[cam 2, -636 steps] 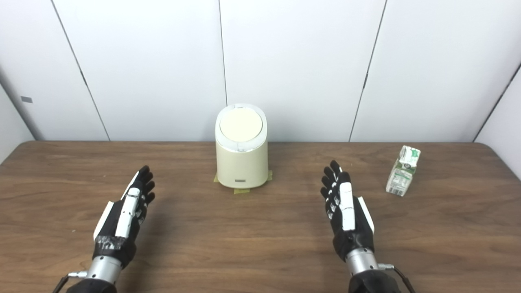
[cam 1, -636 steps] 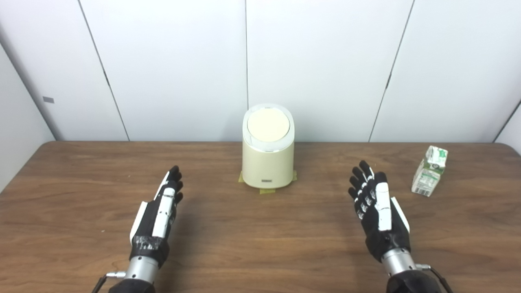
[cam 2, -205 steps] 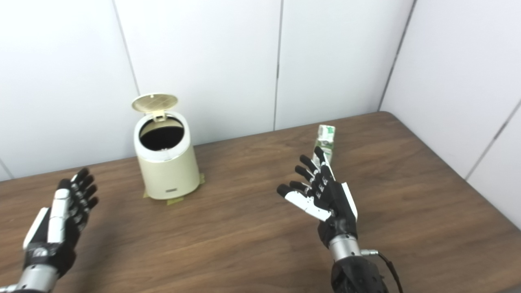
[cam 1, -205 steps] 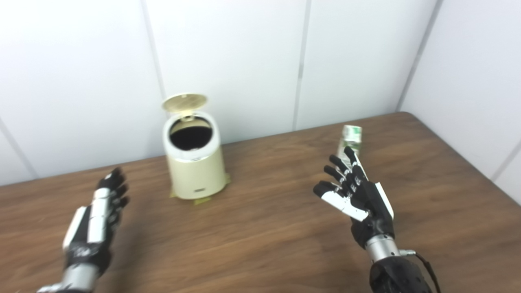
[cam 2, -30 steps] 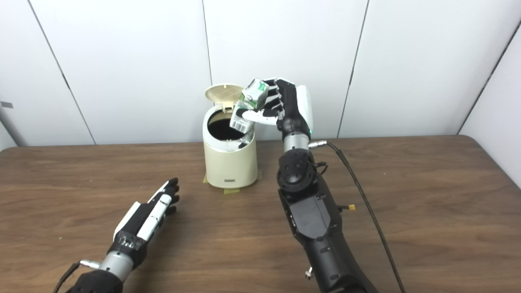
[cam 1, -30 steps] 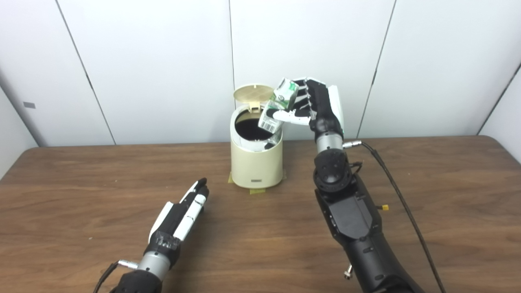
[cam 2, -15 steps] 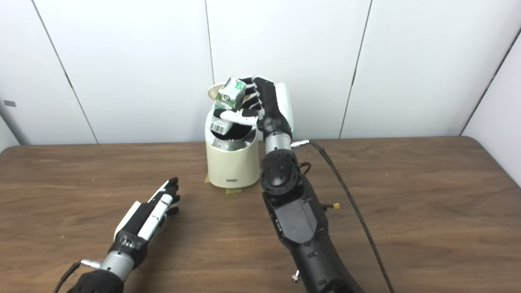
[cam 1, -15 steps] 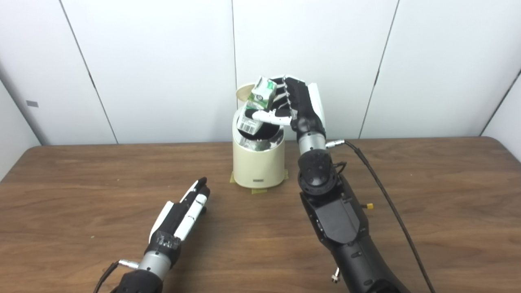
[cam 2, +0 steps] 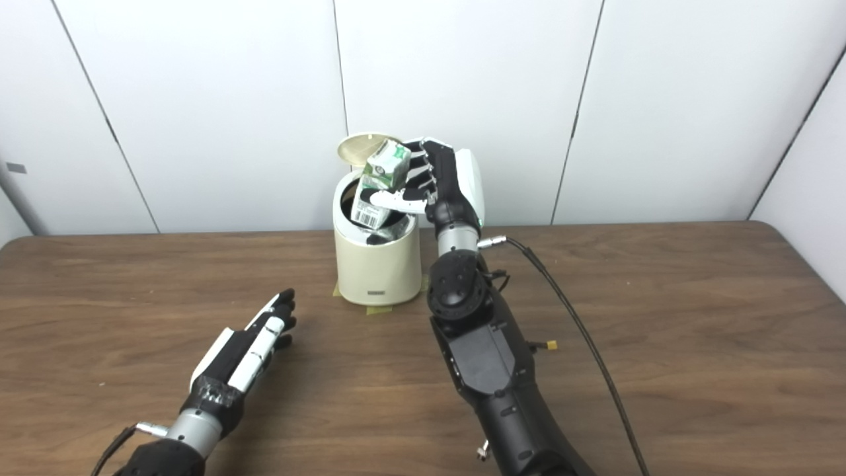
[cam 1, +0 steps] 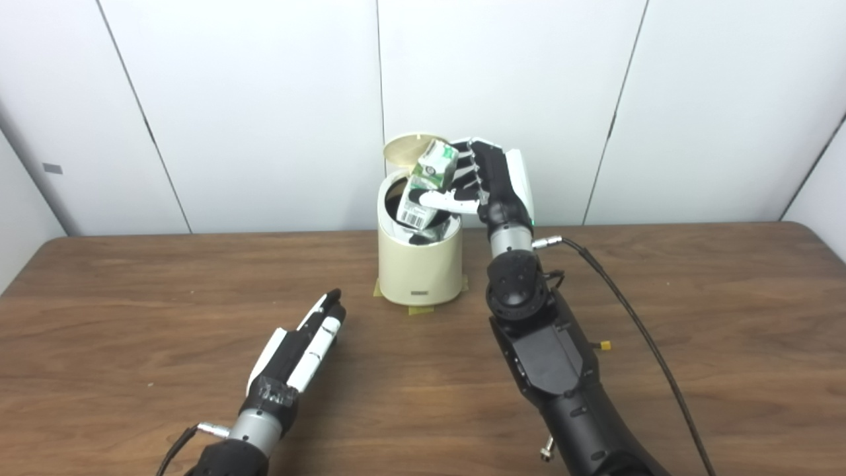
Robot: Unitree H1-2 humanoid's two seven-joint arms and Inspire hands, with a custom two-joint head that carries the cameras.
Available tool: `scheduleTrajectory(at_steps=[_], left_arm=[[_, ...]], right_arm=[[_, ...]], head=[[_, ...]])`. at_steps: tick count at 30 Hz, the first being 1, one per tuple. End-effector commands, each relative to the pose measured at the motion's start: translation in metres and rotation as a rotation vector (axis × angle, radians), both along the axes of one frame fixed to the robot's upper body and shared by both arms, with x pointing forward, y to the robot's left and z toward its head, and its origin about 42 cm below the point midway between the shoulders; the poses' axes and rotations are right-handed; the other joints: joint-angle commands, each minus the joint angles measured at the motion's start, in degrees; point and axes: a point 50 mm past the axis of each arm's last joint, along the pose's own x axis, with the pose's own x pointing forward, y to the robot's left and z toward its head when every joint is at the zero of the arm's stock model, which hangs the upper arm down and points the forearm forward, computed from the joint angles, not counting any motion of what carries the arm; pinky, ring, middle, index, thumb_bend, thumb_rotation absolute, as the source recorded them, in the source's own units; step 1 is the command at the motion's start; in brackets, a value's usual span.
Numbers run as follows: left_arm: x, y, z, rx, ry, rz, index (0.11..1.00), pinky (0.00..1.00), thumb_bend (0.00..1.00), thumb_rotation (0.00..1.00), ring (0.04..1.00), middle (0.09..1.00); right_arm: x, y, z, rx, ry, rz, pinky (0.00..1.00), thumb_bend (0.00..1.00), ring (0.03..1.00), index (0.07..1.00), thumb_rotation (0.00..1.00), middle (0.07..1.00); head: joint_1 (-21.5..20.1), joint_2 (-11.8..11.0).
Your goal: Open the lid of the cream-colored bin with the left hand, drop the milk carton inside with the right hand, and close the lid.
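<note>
The right hand (cam 1: 492, 185) pinches the small green-and-white milk carton (cam 1: 426, 184), tilted over the open mouth of the cream-coloured round bin (cam 1: 419, 264) just below. Behind the carton its round lid (cam 1: 404, 147) stands raised. The left hand (cam 1: 301, 344) lies flat, fingers together, holding nothing

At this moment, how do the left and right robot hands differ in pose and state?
The right robot hand is raised over the open cream-colored bin, while the left robot hand is low over the table. The right is shut on the tilted milk carton; the left holds nothing, fingers extended. Both are black and white.
</note>
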Motion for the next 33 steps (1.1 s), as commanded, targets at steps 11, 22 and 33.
scheduleTrajectory(at_steps=[11, 22, 33], left_arm=[[0.000, -0.004, 0.001, -0.118, -0.054, -0.025, 1.000, 0.97, 0.66, 0.89, 0.969, 0.973], [-0.005, -0.004, 0.002, -0.134, -0.064, -0.010, 1.000, 0.95, 0.64, 0.89, 0.970, 0.976], [-0.006, -0.008, -0.002, -0.188, -0.079, 0.012, 1.000, 0.95, 0.60, 0.83, 0.952, 0.962]], right_arm=[[0.006, -0.002, 0.038, -0.167, -0.308, 0.040, 0.32, 0.51, 0.363, 0.541, 0.00, 0.479], [0.006, -0.005, 0.030, -0.243, -0.305, 0.074, 0.46, 0.51, 0.414, 0.546, 0.00, 0.489], [0.006, -0.016, 0.023, -0.301, -0.223, 0.106, 0.46, 0.52, 0.547, 0.492, 0.12, 0.629]], head=[[0.2, 0.1], [0.4, 0.5], [0.4, 0.3]])
